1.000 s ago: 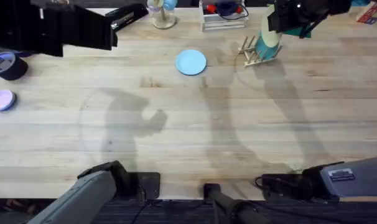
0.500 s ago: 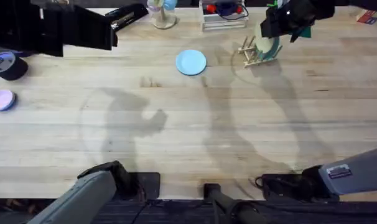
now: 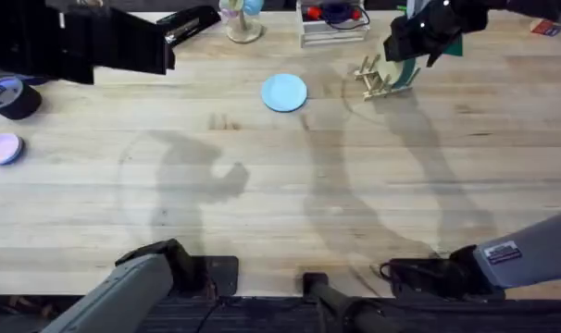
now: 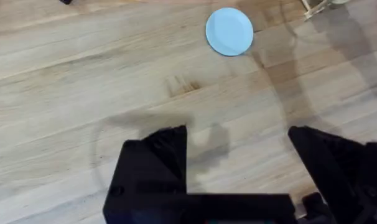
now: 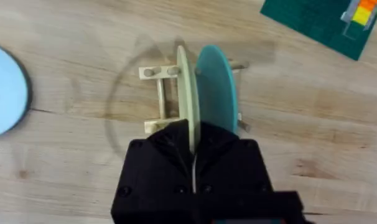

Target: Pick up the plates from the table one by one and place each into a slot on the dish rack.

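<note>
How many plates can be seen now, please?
3: a light blue plate flat on the table; a cream plate and a teal plate upright in the dish rack, the cream one in the right hand.

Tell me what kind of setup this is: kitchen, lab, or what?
Most likely a robotics lab bench, not a kitchen. Two arms are mounted at the edge of a bare wooden table, the dish rack is a small pale wooden peg rack, and tape rolls and a green cutting mat sit at the edges.
</note>
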Controlling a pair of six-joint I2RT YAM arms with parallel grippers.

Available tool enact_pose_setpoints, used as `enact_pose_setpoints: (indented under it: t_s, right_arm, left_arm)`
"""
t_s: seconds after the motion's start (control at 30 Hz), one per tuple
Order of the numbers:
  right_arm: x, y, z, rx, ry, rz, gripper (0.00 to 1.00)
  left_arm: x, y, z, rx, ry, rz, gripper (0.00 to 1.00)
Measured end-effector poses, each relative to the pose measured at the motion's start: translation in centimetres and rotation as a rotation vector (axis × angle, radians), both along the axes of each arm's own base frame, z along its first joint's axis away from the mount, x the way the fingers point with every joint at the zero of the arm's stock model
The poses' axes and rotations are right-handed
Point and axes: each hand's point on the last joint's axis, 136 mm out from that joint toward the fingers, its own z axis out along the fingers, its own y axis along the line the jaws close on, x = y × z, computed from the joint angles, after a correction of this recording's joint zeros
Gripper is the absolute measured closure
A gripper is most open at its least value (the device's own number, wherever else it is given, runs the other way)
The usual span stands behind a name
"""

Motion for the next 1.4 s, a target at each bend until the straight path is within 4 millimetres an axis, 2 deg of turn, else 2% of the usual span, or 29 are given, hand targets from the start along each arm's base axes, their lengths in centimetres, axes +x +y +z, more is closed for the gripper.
enact_pose_setpoints:
  t_s: [0.23, 0.5, 1.07, 1.27, 1.4]
  right_arm:
    - [-0.2, 0.0, -2.1, -0.010, 0.057, 0.000, 0.972]
    - [-0.1, 0.0, -2.1, -0.010, 0.056, 0.000, 0.968]
    - [-0.1, 0.0, -2.1, -0.006, 0.055, -0.006, 0.805]
    - [-0.2, 0.0, -1.7, -0.008, 0.060, -0.006, 0.780]
    - [0.1, 0.0, 0.1, -0.007, 0.051, -0.006, 0.750]
  left_arm:
    - [0.0, 0.0, 0.0, 0.000, 0.000, 0.000, 0.006]
    - [0.0, 0.0, 0.0, 0.000, 0.000, 0.000, 0.006]
    - [0.0, 0.0, 0.0, 0.000, 0.000, 0.000, 0.005]
    - [0.0, 0.0, 0.0, 0.000, 0.000, 0.000, 0.006]
    - [0.0, 0.0, 0.0, 0.000, 0.000, 0.000, 0.006]
